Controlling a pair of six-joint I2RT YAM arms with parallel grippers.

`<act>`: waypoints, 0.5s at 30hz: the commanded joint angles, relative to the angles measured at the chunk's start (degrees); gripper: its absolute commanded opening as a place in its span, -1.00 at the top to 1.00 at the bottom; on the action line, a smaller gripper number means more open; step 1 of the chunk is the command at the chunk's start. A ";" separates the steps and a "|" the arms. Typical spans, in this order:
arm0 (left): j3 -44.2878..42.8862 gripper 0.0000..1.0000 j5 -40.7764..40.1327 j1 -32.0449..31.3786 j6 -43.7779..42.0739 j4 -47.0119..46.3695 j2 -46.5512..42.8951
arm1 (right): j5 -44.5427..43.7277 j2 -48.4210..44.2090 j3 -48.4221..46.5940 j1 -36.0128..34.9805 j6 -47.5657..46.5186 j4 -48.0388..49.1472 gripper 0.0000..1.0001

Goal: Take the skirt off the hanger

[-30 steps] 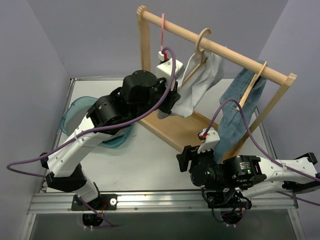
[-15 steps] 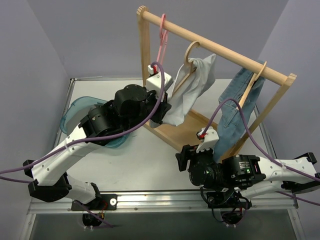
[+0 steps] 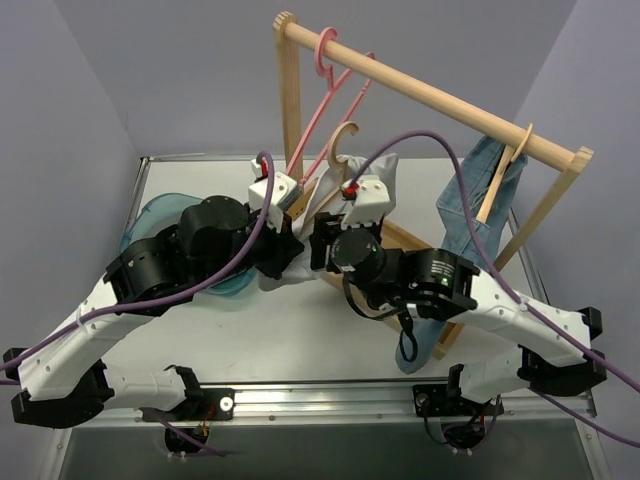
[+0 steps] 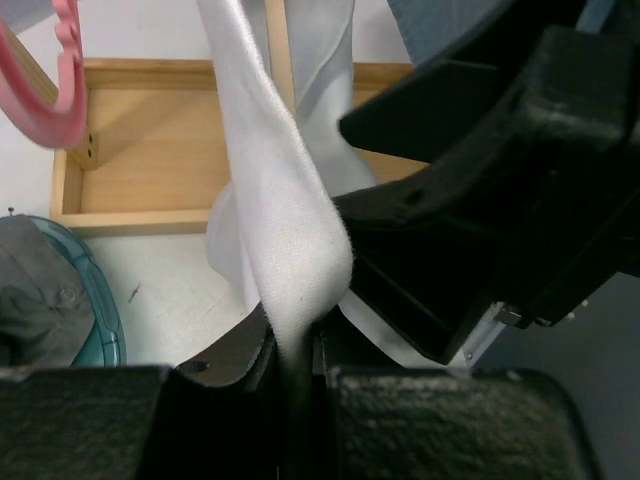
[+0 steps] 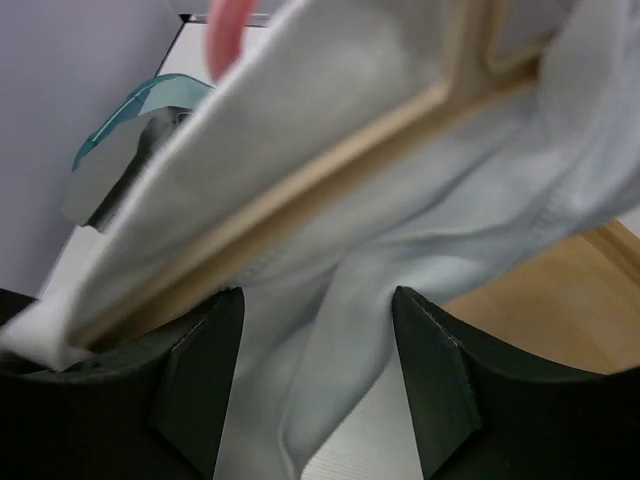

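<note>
Smooth white skirt [image 4: 290,230] fold in L pincer [image 4: 295,352]; curved wood hanger [image 5: 300,207]

Smooth cloth skirt [image 4: 290,250], bare wooden hanger [image 5: 330,172], matt black plastic fingers [image 5: 200,385].

Table [image 3: 300,335] with wooden rack [image 3: 440,100], teal bowl [image 3: 150,215]

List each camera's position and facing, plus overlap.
Top external: above and behind, looking down on the rack; left arm, right arm show.
Left wrist: on its arm, faces the skirt pinched in the left hand.
Right wrist: likewise, faces skirt and wooden hanger; open right hand shows.
Shared: both wrists see the skirt.
</note>
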State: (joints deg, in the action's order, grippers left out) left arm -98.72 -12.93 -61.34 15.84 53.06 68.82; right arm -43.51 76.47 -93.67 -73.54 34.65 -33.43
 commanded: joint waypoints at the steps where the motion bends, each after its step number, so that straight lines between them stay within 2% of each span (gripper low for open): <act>1: 0.98 0.95 2.73 0.26 1.65 0.64 -3.42 | 4.74 4.29 -6.86 0.41 -9.07 5.22 -0.13; 7: 2.47 0.95 3.26 0.26 1.66 4.94 -6.06 | 5.80 6.50 -12.68 0.59 -10.92 5.39 -0.07; 15: 3.09 0.95 2.64 0.26 1.39 7.24 -7.82 | 8.26 -2.45 -6.89 1.20 -9.43 7.58 0.01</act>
State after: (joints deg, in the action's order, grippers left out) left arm -95.39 -11.92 -60.71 16.97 61.36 62.00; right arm -35.73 79.61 -102.04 -72.71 25.39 -30.22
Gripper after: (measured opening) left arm 0.159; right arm 0.499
